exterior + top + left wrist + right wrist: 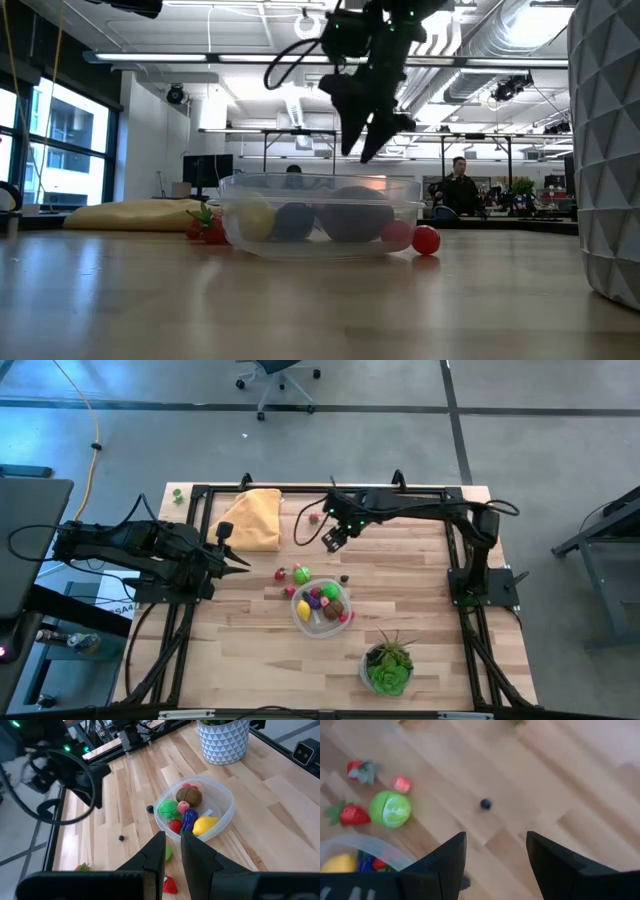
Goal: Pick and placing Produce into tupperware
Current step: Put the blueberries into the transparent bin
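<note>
Open-plan robotics lab

Exposed ceiling ducts, strip lighting, monitors and a seated person behind the wooden table.

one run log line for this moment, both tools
left tool: shut, waiting | right tool: open, raised over blueberry | tupperware: partly filled

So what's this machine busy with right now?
Two robot arms are sorting toy produce into a clear tupperware, which already holds several pieces, among them a yellow one and a brown one. The right claw hangs open and empty above the table, over a small dark berry. A green piece and some red ones lie outside. The left claw waits at the side, nearly shut.
</note>
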You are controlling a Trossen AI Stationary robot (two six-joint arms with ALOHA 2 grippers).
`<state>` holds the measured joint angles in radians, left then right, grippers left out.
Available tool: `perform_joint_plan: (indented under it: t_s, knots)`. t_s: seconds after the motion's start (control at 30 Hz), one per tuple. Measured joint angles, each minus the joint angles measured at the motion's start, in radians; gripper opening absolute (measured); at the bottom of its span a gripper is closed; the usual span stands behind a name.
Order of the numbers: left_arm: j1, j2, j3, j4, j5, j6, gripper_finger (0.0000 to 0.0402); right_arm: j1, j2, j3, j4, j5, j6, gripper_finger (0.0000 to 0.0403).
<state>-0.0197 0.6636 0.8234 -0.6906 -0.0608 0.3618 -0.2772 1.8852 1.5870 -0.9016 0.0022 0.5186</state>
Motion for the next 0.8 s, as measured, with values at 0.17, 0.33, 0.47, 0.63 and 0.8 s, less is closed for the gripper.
perform_joint_plan:
  t_s: [0.17, 0.33, 0.47, 0.63, 0.8]
  knots:
    - [0.000, 0.000, 0.000, 0.000, 0.000, 0.000, 0.0051, -0.018, 0.039, -0.040, 0.075, -0.089, 0.002, 0.0199]
    - [0.000, 0.000, 0.000, 0.000, 0.000, 0.000, 0.0051, -0.026, 0.100, -0.012, 0.071, -0.083, 0.000, 0.0199]
    - [0.000, 0.000, 0.000, 0.000, 0.000, 0.000, 0.0051, -0.029, 0.151, 0.001, 0.074, -0.092, -0.021, 0.0199]
    - [0.000, 0.000, 0.000, 0.000, 0.000, 0.000, 0.0051, -0.028, 0.202, 0.002, 0.096, -0.088, -0.029, 0.0199]
    - [0.000, 0.000, 0.000, 0.000, 0.000, 0.000, 0.0051, -0.017, 0.223, 0.004, 0.133, -0.065, -0.051, 0.0199]
